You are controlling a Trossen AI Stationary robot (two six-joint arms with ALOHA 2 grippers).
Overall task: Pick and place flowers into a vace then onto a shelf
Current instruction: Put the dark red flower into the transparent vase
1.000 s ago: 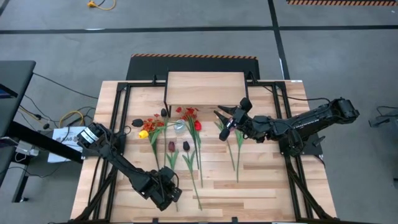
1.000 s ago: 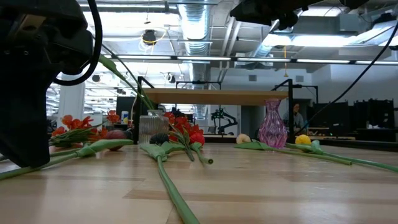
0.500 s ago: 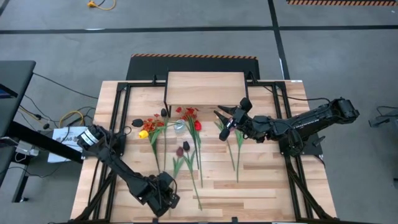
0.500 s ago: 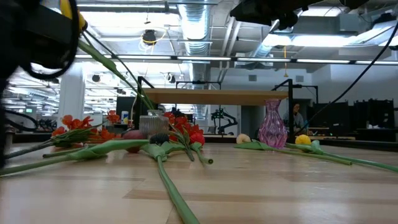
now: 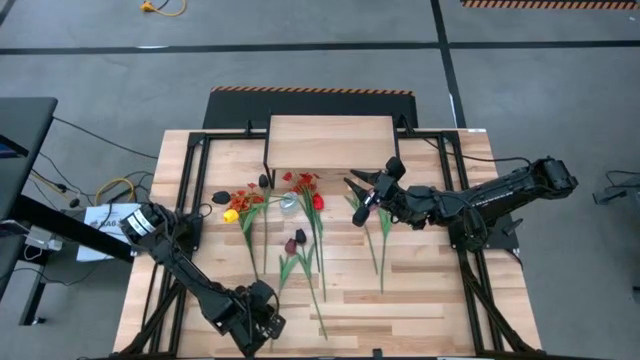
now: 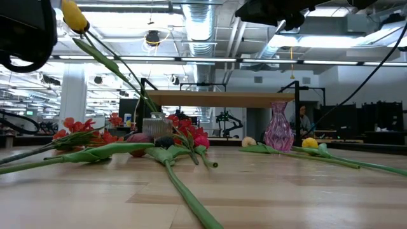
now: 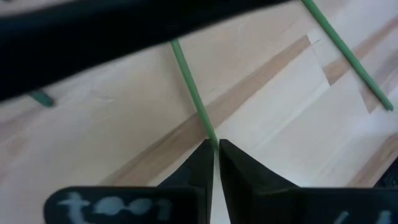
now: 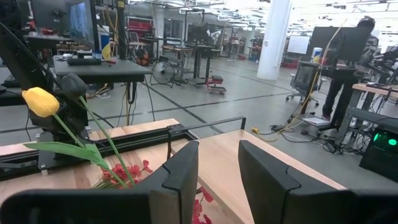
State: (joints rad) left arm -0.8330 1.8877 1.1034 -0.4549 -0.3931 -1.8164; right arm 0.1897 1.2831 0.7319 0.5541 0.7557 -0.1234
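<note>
Closed tight, the left gripper [image 7: 216, 149] pinches a green stem [image 7: 189, 87] that runs straight out from between its fingertips, low over the table [image 5: 420, 290] at its near edge. In the high view that stem leads away from the jaws to a dark tulip [image 5: 290, 244] lying with its head toward the shelf [image 5: 330, 140]. A second stem [image 7: 348, 53] crosses the wood just beyond the left jaws, untouched.

Most of the flowers [image 5: 318, 202] lie loose on the table, between the left gripper and the shelf. Orange-red sprays [image 5: 246, 197] and red blossoms [image 5: 305, 183] are grouped close to the shelf's front edge. Long stems trail from them back toward the left gripper. A yellow tulip [image 6: 75, 16] has its head high off the table, its stem slanting down toward a clear glass [image 6: 152, 132] among the red blossoms. I cannot tell whether it stands in that glass.

Open and holding nothing, the right gripper [image 8: 219, 149] hangs above the table, just in front of the shelf's right end, its fingers pointing toward the red blossoms and the yellow tulip. In the low view a pink vase [image 6: 278, 133] stands upright below it, in front of the shelf, with a cream tulip [image 6: 248, 142] lying beside its foot. Two more stems [image 5: 381, 250] run along the table beneath the right arm.

Beyond the table a person [image 8: 348, 68] stands at a bench, well apart from both arms.
</note>
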